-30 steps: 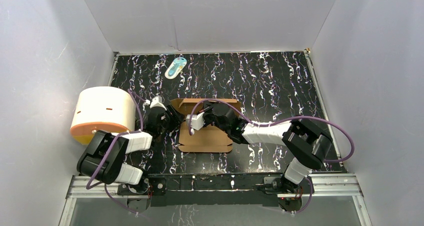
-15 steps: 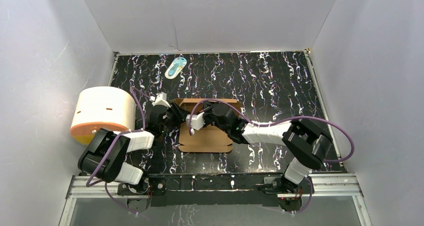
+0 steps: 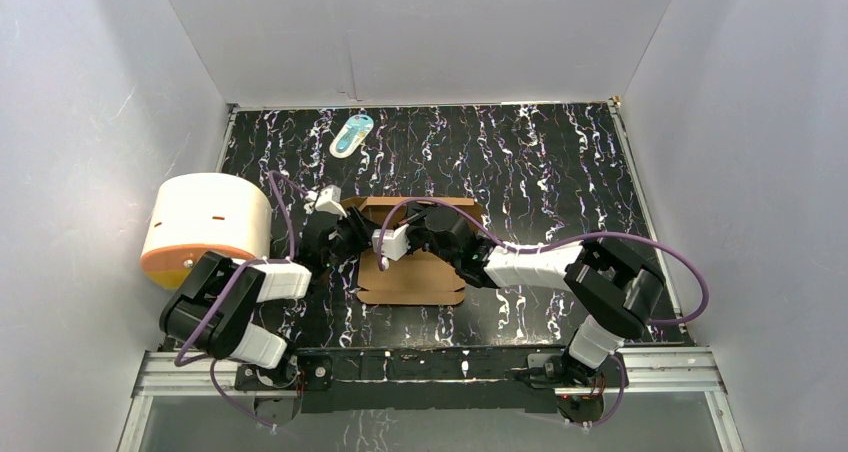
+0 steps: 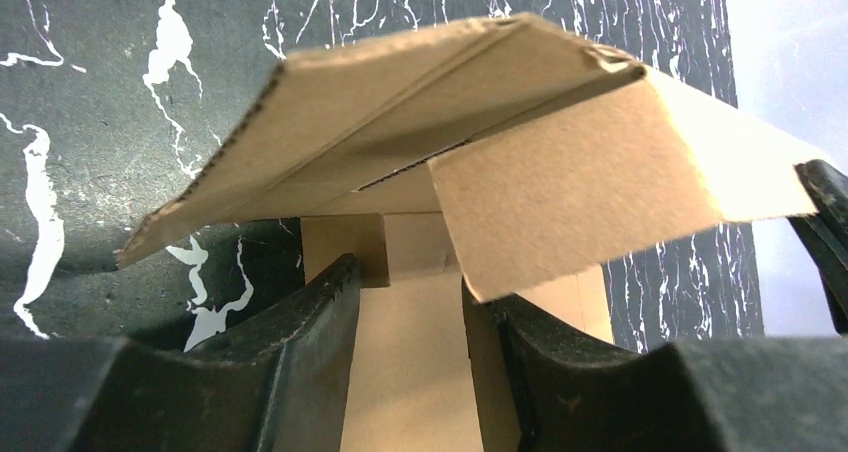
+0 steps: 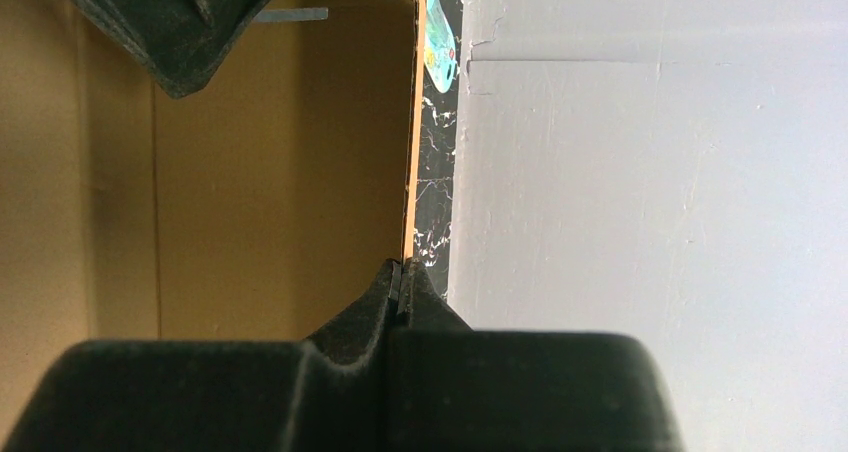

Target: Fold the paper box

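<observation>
The paper box [image 3: 412,278] is brown cardboard lying mid-table, its far wall and left flap raised. My right gripper [image 3: 432,222] reaches over it; in the right wrist view it [image 5: 401,275] is shut on the thin edge of an upright box wall [image 5: 290,172]. My left gripper [image 3: 356,240] is at the box's left side. In the left wrist view it [image 4: 405,312] is open, its fingers [image 4: 305,342] either side of a flat cardboard panel [image 4: 405,372], under a raised folded flap [image 4: 560,192]. The left gripper's finger shows in the right wrist view [image 5: 185,22].
A white-and-orange cylinder [image 3: 205,227] stands at the left edge, close to the left arm. A small teal-white packet [image 3: 351,134] lies at the far edge, also in the right wrist view [image 5: 438,37]. Grey walls enclose the black marbled table [image 3: 560,172].
My left gripper has moved a little to the right and farther in, closer to the box's left flap. The right gripper and the box have stayed put.
</observation>
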`<state>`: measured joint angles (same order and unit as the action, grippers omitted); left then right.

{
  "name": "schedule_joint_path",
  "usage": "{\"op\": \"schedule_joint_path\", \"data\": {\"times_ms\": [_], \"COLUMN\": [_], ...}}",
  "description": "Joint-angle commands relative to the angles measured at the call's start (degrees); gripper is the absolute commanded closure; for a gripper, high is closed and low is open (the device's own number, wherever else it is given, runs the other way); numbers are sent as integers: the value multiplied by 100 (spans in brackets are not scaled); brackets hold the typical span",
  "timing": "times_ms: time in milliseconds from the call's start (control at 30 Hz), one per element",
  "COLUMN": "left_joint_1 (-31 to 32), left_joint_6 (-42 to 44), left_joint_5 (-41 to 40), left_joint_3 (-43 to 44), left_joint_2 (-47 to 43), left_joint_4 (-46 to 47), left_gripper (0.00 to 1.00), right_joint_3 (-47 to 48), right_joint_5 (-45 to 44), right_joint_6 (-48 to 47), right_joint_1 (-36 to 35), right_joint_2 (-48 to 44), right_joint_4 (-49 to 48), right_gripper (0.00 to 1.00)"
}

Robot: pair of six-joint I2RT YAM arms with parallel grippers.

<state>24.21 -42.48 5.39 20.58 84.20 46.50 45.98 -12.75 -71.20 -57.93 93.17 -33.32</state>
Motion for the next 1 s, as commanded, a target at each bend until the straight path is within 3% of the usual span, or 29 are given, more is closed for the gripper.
{"op": "schedule_joint_path", "data": {"times_ms": [0,267,467,600,967], "left_joint_1": [42,-30,-337,-785,-1460], "left_joint_6": [397,1197,1658,1720,2435], "left_joint_5": [-273,-1294,-1793,-1225,387], "left_joint_3": [-91,-282,-511,-656,-701], "left_joint_2": [-547,-1555,-2003,-1934,-1245], "left_joint_4": [-7,-869,-835,-253,790], "left_gripper": [59,61,66,66,39], "right_joint_3": [-89,-89,-69,-39,52], "right_joint_5": [146,124,111,164,271], "right_joint_6": [59,-5,-54,-57,-37], "right_joint_1": [-54,-52,-8,10,10], "right_joint_2": [33,0,17,5,34], "right_joint_4": [335,327,345,486,772], "right_gripper": [100,100,100,100,100]}}
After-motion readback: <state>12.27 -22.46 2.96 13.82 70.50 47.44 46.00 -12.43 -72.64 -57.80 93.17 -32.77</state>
